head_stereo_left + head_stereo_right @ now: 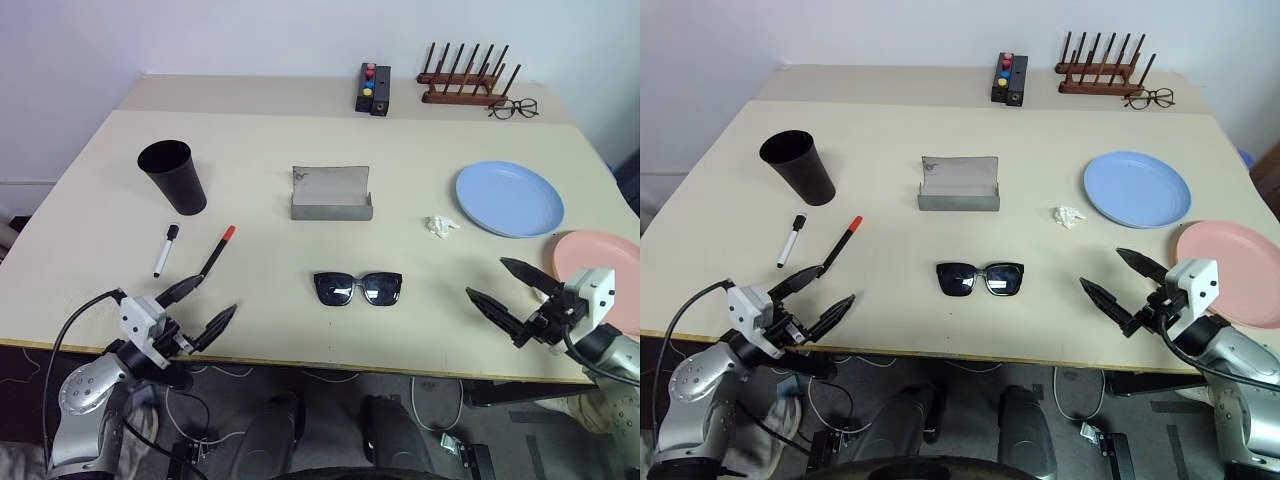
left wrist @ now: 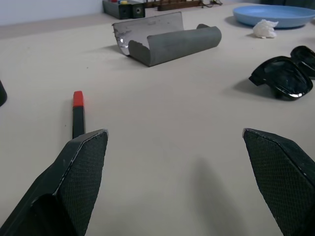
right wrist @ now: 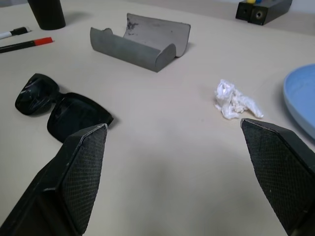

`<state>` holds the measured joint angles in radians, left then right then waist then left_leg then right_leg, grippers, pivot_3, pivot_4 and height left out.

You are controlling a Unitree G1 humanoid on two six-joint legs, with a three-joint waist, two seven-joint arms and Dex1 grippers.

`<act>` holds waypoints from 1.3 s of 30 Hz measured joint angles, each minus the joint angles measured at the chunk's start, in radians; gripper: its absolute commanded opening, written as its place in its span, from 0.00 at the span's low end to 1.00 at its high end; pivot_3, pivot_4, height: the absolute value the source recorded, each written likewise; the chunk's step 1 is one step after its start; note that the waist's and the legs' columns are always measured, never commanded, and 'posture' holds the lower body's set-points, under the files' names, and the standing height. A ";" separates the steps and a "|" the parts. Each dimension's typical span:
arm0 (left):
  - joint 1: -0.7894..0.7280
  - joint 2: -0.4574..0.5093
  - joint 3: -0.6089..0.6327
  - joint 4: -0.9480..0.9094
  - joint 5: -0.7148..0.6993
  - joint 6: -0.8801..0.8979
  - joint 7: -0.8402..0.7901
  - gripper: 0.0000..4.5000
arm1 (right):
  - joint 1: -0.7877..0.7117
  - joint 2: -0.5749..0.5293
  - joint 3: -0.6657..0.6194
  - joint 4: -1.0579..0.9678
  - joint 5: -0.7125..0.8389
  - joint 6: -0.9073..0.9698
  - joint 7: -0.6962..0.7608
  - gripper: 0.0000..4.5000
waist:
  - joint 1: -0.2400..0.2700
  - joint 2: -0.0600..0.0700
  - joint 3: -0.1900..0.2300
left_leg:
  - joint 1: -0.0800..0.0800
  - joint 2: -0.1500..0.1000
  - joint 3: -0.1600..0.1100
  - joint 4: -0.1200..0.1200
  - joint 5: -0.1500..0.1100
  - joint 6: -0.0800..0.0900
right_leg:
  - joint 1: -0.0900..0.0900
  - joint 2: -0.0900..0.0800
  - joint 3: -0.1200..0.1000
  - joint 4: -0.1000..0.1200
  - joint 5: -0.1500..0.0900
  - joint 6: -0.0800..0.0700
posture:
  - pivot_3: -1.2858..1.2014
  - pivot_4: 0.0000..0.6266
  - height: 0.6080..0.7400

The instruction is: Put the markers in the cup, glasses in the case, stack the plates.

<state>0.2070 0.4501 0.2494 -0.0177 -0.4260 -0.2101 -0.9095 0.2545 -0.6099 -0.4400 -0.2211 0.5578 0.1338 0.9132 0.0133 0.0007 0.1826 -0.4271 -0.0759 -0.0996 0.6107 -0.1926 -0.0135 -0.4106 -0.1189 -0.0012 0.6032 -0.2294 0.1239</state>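
Both grippers (image 1: 196, 304) (image 1: 508, 290) gape empty; the head view shows the pink plate (image 1: 606, 270) (beside blue (image 1: 510, 198))

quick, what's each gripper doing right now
Left gripper: open, holding nothing, near the table's front edge.
Right gripper: open, holding nothing.

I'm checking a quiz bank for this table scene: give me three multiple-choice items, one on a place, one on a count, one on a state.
1. Where do the sunglasses lie?
A. inside the case
B. on the table in front of the case
C. on the blue plate

2. How many plates are on the table?
A. one
B. two
C. three

3. How is the case?
A. open and empty
B. shut
C. open with a pen inside

Key: 1 B, they rest on bare tabletop nearer the robot. 2 B, one blue plate, one pink plate. 3 A, lid up, nothing inside.
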 measured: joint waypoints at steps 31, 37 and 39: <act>-0.037 0.016 -0.040 -0.080 0.002 0.096 0.067 1.00 | -0.081 -0.006 0.045 -0.022 -0.003 0.025 -0.024 0.98 | 0.000 0.001 -0.001 | 0.001 0.002 0.007 0.000 -0.002 0.003 | 0.000 0.001 -0.001 -0.003 0.003 -0.004 | 0.52 0.24 1.00; -0.051 0.012 -0.039 -0.128 -0.003 0.131 0.117 1.00 | -0.136 -0.006 0.082 0.005 -0.012 0.023 -0.003 0.98 | -0.001 0.001 -0.001 | 0.002 0.004 0.010 0.002 -0.002 0.002 | 0.002 0.000 -0.001 -0.003 0.002 -0.001 | 0.52 0.24 1.00; -0.057 0.009 -0.039 -0.154 -0.015 0.161 0.139 1.00 | -0.154 -0.009 0.085 0.038 -0.021 0.010 0.017 0.98 | 0.001 0.001 -0.001 | 0.002 0.004 0.011 0.002 -0.002 0.002 | 0.002 0.000 -0.001 -0.003 0.002 -0.001 | 0.52 0.24 1.00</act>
<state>0.1499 0.4592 0.2109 -0.1712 -0.4410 -0.0495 -0.7703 0.1008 -0.6190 -0.3549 -0.1831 0.5366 0.1439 0.9298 0.0138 0.0012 0.1821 -0.4254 -0.0721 -0.0890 0.6132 -0.1950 -0.0112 -0.4087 -0.1186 -0.0022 0.6006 -0.2271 0.1228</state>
